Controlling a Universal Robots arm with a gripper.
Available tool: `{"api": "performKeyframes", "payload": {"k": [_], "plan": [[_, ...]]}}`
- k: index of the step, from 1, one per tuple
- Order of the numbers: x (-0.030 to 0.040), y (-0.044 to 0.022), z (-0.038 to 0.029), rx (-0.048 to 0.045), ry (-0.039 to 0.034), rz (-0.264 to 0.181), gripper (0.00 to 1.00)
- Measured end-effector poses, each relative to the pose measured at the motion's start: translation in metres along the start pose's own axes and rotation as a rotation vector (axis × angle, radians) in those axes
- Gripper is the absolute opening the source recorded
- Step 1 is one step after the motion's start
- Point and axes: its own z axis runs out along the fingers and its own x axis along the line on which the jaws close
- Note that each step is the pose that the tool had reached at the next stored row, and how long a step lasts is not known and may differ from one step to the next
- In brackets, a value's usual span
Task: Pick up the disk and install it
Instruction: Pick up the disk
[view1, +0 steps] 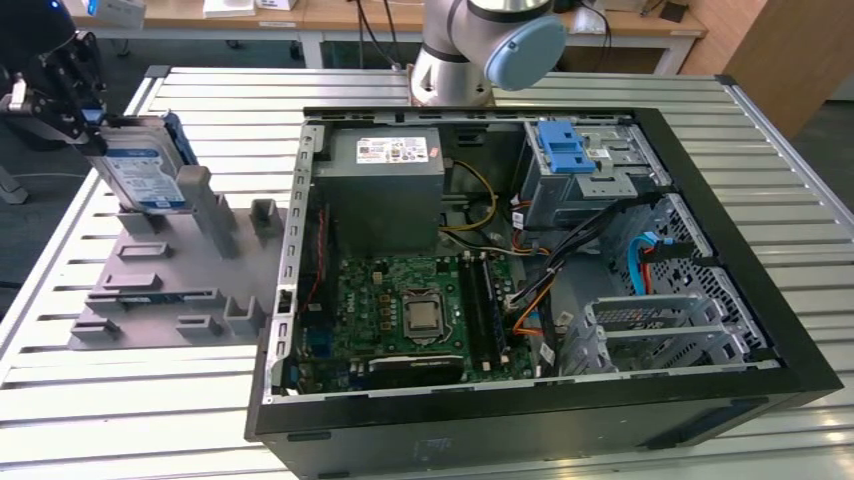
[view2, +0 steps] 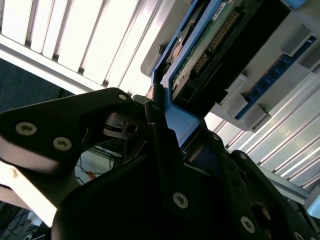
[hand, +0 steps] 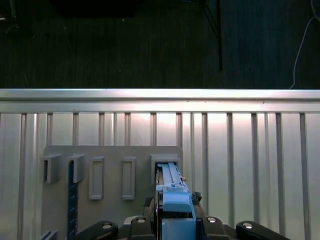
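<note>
A flat silver metal disk (view1: 140, 170) with a blue-and-white label and blue plastic side rails stands up on its edge at the far end of a grey plastic rack (view1: 174, 270). The rack is on the exterior view's left. The black gripper (view1: 91, 125) is at the top of the disk, and its jaws pinch the disk from both sides. In the first wrist view, the blue rail of the disk (hand: 169, 175) runs up between the jaws, right over the rack's end slot. The rack lies on a silver slatted metal tabletop (view1: 134, 420). Beside it sits a big open black computer case (view1: 747, 330), with a green board (view1: 400, 300) and a grey metal box (view1: 387, 180) inside.
</note>
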Motion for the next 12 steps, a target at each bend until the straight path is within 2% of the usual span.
{"api": "performKeyframes", "payload": {"k": [12], "plan": [[-0.0003,0.0003,-0.0077,0.0000,0.0000,0.000,0.37]]}}
